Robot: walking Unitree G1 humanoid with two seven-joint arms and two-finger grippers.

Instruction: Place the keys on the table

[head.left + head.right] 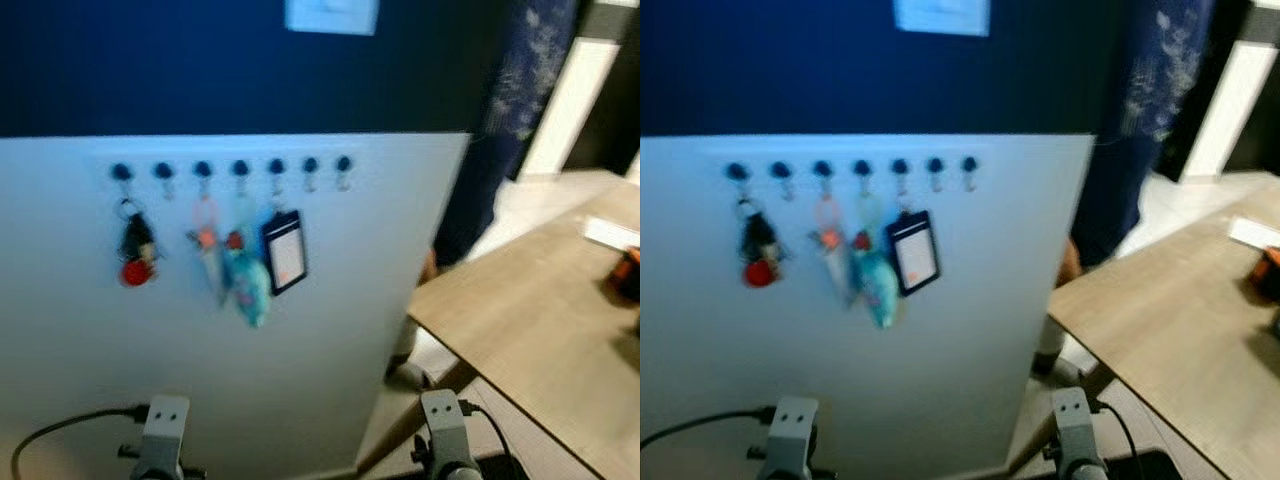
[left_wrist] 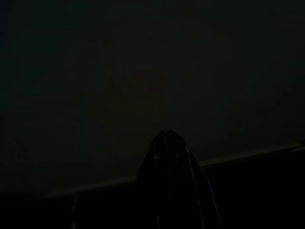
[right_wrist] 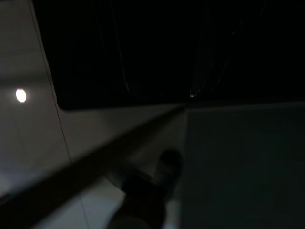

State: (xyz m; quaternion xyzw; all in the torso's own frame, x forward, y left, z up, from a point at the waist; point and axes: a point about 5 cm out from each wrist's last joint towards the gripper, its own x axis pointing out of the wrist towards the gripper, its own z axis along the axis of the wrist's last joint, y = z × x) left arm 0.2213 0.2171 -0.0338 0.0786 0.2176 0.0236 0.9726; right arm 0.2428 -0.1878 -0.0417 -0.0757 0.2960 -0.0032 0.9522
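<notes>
We face a white panel with a row of hooks; the keys, black with a red tag, hang from the leftmost hook, beside other hanging items and a badge holder. The table stands to our right. To do this well we'd step closer, then lift the ring up off the hook before pulling away. Both arms hang low, moving; we cannot tell how either gripper's jaws stand, views too dark
</notes>
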